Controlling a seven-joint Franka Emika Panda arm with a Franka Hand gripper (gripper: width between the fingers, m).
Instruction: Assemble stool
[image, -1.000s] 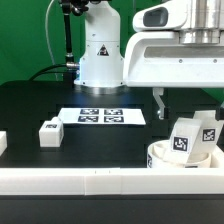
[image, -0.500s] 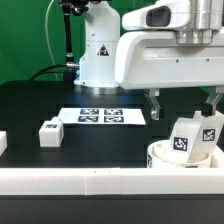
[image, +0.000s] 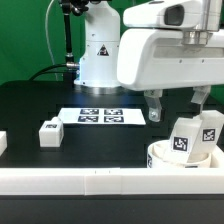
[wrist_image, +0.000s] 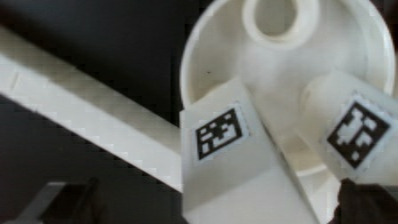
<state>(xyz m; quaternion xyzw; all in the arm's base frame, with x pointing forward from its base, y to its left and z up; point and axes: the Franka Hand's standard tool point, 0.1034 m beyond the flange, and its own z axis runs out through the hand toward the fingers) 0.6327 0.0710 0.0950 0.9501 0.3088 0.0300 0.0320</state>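
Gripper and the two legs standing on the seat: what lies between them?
Nothing: in the exterior view, only empty air separates the open gripper from the legs beneath it.

Marker board (image: 100, 116) lies flat mid-table w/ several black-and-white tags (patterns too small to read). Black table (image: 30, 105) sits under everything. Long white border rail (image: 90, 182) runs along the near edge, across the whole ext. view. Green backdrop (image: 25, 35) behind, w/ a thin dark upright (image: 66, 35) in front (pole or cable, can't tell).

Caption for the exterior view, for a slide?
Open pincer hovers above the seat carrying two tagged legs; a third leg sits loose on the black table at the exterior view's left.
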